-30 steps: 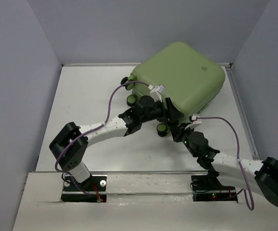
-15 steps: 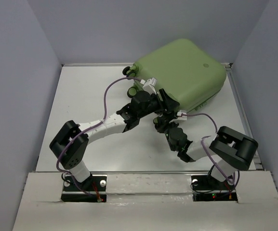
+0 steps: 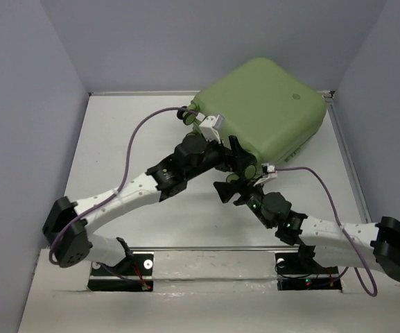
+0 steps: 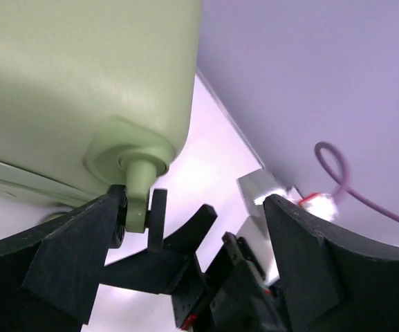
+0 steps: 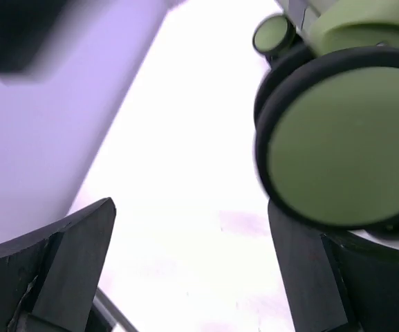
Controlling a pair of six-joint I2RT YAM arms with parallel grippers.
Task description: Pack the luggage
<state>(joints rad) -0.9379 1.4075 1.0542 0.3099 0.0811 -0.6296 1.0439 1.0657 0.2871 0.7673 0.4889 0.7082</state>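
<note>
The luggage [image 3: 262, 107] is a pale olive-green suitcase, closed, lying at the back right of the table with its wheeled edge facing the arms. My left gripper [image 3: 240, 161] stands open at that edge. In the left wrist view [image 4: 192, 228] its left finger [image 4: 68, 256] is next to a wheel stem [image 4: 138, 187] under the shell [image 4: 81, 69]. My right gripper [image 3: 229, 189] is open just below it. The right wrist view [image 5: 192, 256] shows bare table between its fingers, with a green, black-rimmed wheel [image 5: 344, 145] above the right finger [image 5: 310, 277].
White table [image 3: 137, 139] walled by grey panels on three sides. A second small wheel [image 5: 274, 34] shows farther along the suitcase edge. Purple cables [image 3: 144, 132] loop from both wrists. The two grippers sit close together, the right one's fingers [image 4: 178, 235] below the left one's.
Both grippers have opened wide; the right one was shut a second ago. The suitcase sits slightly farther back. Both arms have shifted, with the left shoulder lower and the right elbow stretched right.
</note>
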